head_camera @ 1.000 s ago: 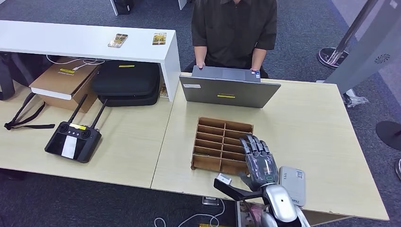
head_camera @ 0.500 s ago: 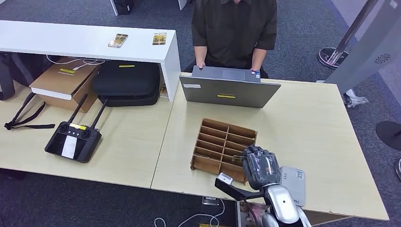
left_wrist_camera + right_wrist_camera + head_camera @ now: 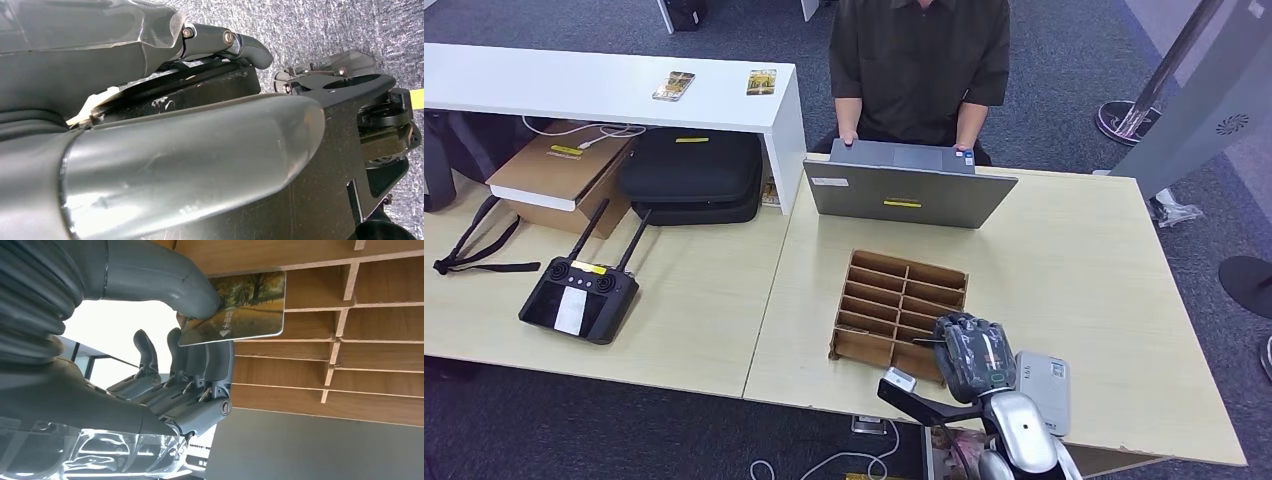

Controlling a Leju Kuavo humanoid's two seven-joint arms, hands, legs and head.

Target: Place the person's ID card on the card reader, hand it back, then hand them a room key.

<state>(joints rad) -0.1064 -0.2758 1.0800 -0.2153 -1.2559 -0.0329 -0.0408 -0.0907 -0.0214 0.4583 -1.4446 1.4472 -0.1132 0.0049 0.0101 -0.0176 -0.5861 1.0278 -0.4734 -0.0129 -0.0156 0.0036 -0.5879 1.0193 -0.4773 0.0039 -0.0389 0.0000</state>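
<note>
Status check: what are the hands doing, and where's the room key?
Right robot hand pinches the tree-print room key card at the brown wooden slotted organiser. Left robot hand hangs by the floor, state unclear. Nothing blocking.

Grey carpet floor (image 3: 1064, 90) runs across the upper frame. Two pale wood worktops (image 3: 1084, 270) stand side by side, with a white shelf (image 3: 574, 90) at upper left.
</note>
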